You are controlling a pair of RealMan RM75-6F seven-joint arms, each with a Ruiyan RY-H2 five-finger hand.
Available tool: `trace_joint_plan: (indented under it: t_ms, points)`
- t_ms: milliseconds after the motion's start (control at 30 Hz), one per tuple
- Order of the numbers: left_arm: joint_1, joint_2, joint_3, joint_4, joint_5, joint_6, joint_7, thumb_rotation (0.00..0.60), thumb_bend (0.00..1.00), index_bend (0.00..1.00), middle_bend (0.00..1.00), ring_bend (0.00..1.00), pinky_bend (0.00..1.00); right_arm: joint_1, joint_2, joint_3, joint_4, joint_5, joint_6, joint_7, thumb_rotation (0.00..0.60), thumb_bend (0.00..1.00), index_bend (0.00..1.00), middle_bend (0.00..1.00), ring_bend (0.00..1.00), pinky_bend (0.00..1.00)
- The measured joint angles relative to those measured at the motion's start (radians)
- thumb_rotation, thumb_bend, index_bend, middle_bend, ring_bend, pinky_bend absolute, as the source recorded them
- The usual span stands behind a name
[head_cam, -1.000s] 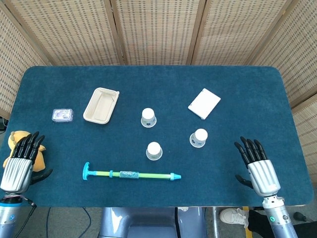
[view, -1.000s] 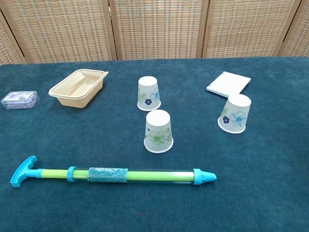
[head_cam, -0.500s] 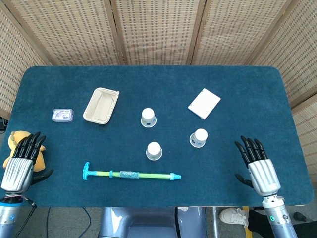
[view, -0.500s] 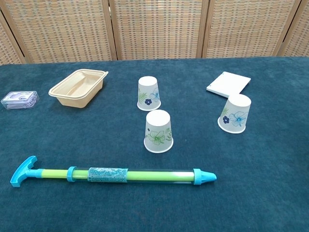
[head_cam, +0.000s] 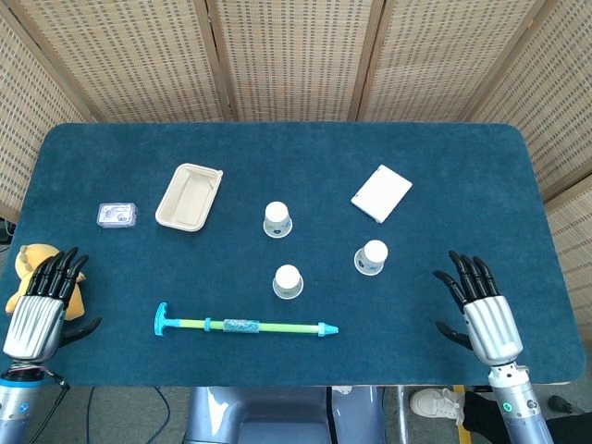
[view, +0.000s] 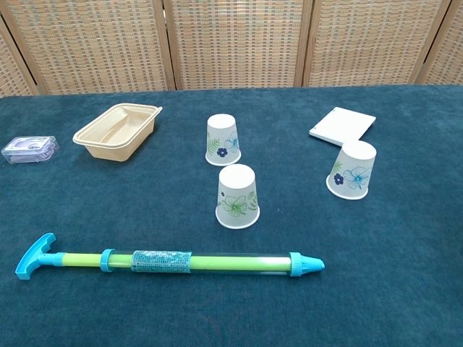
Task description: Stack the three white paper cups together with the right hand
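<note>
From the head view, your right hand (head_cam: 486, 310) hovers over the near right part of the table (head_cam: 462, 166), fingers straight and spread, holding nothing; your left hand (head_cam: 42, 305) sits at the near left edge in the same flat, spread pose, also with nothing in it, just beside a yellow plush toy (head_cam: 20, 268) that pokes out past the table's edge. The three white paper cups all stand upside down and apart from one another near the middle: the far cup (head_cam: 277, 219), the near cup (head_cam: 288, 281) closer to you, and the right cup (head_cam: 371, 257), which is the closest of them to your right hand yet still well apart from it. A white flat box (head_cam: 381, 193) lies beyond the right cup, a beige tray (head_cam: 189, 196) lies to the left of the far cup, and a small clear packet (head_cam: 117, 215) lies further left. A green and blue pump tube (head_cam: 245, 326) stretches crosswise nearer to you than the near cup. In the chest view neither hand shows. You see the far cup (view: 223, 139), the near cup (view: 237, 196) and the right cup (view: 352, 170) rim-down on the cloth, each printed with blue and green flowers. The white flat box (view: 343, 123) lies just behind the right cup, the beige tray (view: 118, 131) and clear packet (view: 30, 150) sit at the left, and the pump tube (view: 173, 262) lies across the front.
</note>
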Motion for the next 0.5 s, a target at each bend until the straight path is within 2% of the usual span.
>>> trace_joint_plan:
  t_ms: [300, 500]
  points:
    - [-0.001, -0.002, -0.004, 0.001, 0.0, -0.002, 0.001, 0.6, 0.0, 0.0, 0.0, 0.0, 0.06, 0.087, 0.021, 0.058, -0.026, 0.067, -0.136, 0.04, 0.6, 0.13, 0.22, 0.02, 0.0, 0.16]
    - [-0.007, -0.006, -0.005, 0.009, -0.006, -0.019, 0.004, 0.6, 0.0, 0.0, 0.0, 0.0, 0.06, 0.176, 0.049, 0.117, -0.065, 0.184, -0.31, 0.023, 0.6, 0.14, 0.17, 0.0, 0.0, 0.15]
